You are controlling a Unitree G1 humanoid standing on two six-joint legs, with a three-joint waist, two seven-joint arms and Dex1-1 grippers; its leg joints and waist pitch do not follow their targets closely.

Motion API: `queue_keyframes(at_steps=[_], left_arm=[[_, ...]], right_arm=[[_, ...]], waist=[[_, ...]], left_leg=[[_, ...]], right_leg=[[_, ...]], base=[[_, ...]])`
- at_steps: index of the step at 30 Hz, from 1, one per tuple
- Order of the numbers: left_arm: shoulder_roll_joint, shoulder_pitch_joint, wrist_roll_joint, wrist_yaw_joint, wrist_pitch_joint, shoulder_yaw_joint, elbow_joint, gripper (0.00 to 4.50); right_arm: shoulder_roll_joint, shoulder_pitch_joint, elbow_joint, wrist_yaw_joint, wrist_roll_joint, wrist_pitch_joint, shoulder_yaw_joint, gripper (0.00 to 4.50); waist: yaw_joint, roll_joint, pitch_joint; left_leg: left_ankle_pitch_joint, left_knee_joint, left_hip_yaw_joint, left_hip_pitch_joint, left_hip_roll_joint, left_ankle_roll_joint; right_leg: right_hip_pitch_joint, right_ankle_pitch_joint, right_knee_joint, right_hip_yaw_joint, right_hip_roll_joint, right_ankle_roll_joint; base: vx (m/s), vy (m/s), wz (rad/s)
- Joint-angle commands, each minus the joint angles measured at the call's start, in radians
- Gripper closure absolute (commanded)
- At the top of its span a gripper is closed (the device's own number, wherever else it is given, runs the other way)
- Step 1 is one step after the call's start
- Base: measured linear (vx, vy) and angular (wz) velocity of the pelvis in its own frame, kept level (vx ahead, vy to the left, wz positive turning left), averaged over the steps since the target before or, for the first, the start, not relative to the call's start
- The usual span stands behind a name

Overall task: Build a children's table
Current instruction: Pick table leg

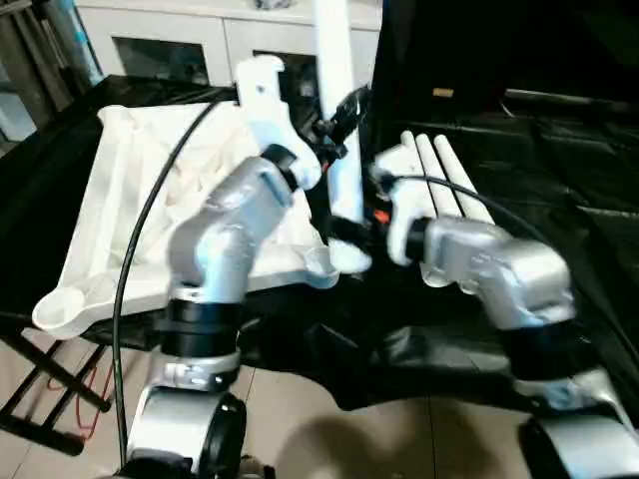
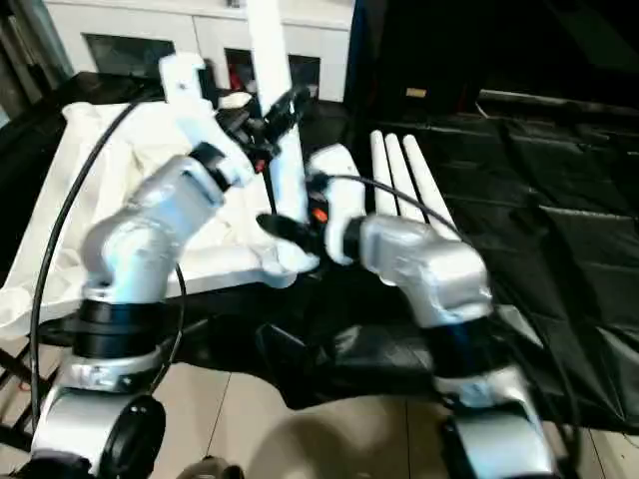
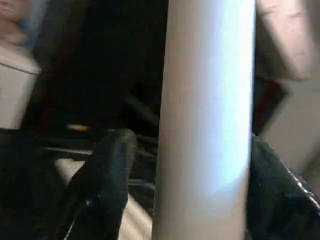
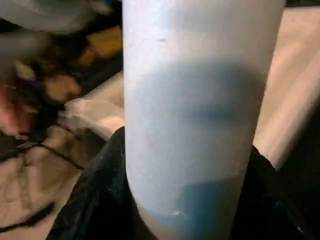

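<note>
I hold one leg [image 1: 337, 110] upright over the near corner socket [image 1: 339, 257] of the upturned tabletop [image 1: 130, 200]: right gripper [image 1: 344, 232] clamps it low, left gripper [image 1: 334, 125] higher with its jaws loose around it. Three legs [image 1: 444, 180] lie beyond on the black-covered surface [image 1: 559, 170], so by my reckoning no leg is seated yet.

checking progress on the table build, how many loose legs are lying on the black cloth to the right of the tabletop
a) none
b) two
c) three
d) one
c, three white legs lie side by side on the black cloth next to the tabletop, while a fourth leg stands upright at the tabletop's near right corner between the two tools.
</note>
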Motion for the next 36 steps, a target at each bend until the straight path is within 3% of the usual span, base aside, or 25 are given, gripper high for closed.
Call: queue_keyframes(at_steps=[1,2,6,7,11,18,29,30,33,34,36], left_arm=[[0.008,0.004,-0.035,-0.04,0.034,0.006,-0.007,1.49],[0.013,0.008,-0.044,-0.058,0.041,0.002,-0.014,1.49],[0.03,0.018,-0.047,-0.095,0.056,-0.025,-0.032,1.49],[0.031,0.019,-0.045,-0.096,0.055,-0.029,-0.034,1.78],[0.032,0.011,-0.031,-0.08,0.047,-0.032,-0.017,1.91],[0.038,0.006,-0.034,-0.085,0.048,-0.026,-0.009,2.62],[0.067,0.012,-0.06,-0.143,0.068,-0.038,-0.026,2.67],[0.075,0.013,-0.059,-0.155,0.073,-0.044,-0.025,2.67],[0.09,0.014,-0.064,-0.185,0.079,-0.058,-0.022,2.67],[0.092,0.014,-0.064,-0.189,0.079,-0.059,-0.022,2.67],[0.111,0.015,-0.063,-0.229,0.085,-0.077,-0.02,2.67]], right_arm=[[-0.009,-0.001,-0.064,0.064,0.063,0.005,-0.035,2.53],[-0.02,0.004,-0.076,0.083,0.075,0.01,-0.039,2.54],[-0.052,0.014,-0.095,0.116,0.088,0.01,-0.036,2.54],[-0.053,0.014,-0.095,0.116,0.087,0.01,-0.036,2.54],[-0.062,0.018,-0.109,0.124,0.089,0.008,-0.029,2.54],[-0.062,0.019,-0.134,0.118,0.074,-0.001,-0.002,2.54],[-0.068,0.015,-0.144,0.125,0.078,0.004,0.01,2.54],[-0.072,0.009,-0.135,0.123,0.065,-0.006,0.014,1.98],[-0.084,-0.001,-0.119,0.136,0.058,-0.009,0.02,1.84],[-0.085,-0.002,-0.118,0.139,0.059,-0.007,0.02,1.52],[-0.117,-0.011,-0.105,0.18,0.059,-0.01,0.026,1.42]], waist=[[0.002,-0.01,-0.082],[0.002,-0.004,-0.082],[0.001,-0.007,-0.082],[0.001,-0.007,-0.082],[0.0,-0.007,-0.082],[0.001,-0.011,-0.083],[0.0,-0.011,-0.082],[0.001,-0.011,-0.083],[0.0,-0.011,-0.082],[0.001,-0.01,-0.082],[0.001,-0.01,-0.082]], left_leg=[[-0.093,-0.065,-0.018,0.021,0.054,0.021],[-0.096,-0.066,-0.02,0.022,0.055,0.021],[-0.094,-0.066,-0.02,0.022,0.055,0.019],[-0.093,-0.066,-0.02,0.022,0.056,0.017],[-0.092,-0.066,-0.02,0.023,0.056,0.014],[-0.085,-0.065,-0.019,0.022,0.054,0.02],[-0.084,-0.066,-0.019,0.022,0.055,0.014],[-0.081,-0.065,-0.019,0.022,0.054,0.014],[-0.083,-0.066,-0.019,0.022,0.054,0.016],[-0.085,-0.066,-0.019,0.023,0.054,0.015],[-0.09,-0.066,-0.018,0.024,0.054,0.013]], right_leg=[[0.053,-0.043,-0.069,0.055,-0.087,-0.225],[0.051,-0.057,-0.069,0.054,-0.087,-0.225],[0.052,-0.068,-0.071,0.054,-0.086,-0.218],[0.051,-0.069,-0.071,0.054,-0.086,-0.218],[0.052,-0.067,-0.071,0.054,-0.086,-0.222],[0.052,-0.067,-0.071,0.055,-0.087,-0.222],[0.05,-0.081,-0.071,0.054,-0.085,-0.213],[0.051,-0.076,-0.07,0.054,-0.085,-0.213],[0.051,-0.077,-0.07,0.054,-0.085,-0.21],[0.05,-0.081,-0.069,0.054,-0.086,-0.209],[0.049,-0.089,-0.071,0.055,-0.085,-0.208]], base=[[0.0,0.0,0.0],[0.0,0.0,0.0],[0.0,0.0,0.0],[0.0,0.0,0.0],[0.0,0.0,0.0],[0.0,0.0,0.0],[0.0,0.0,0.0],[0.0,0.0,0.0],[0.0,0.0,0.0],[0.0,0.0,0.0],[0.0,0.0,0.0]])
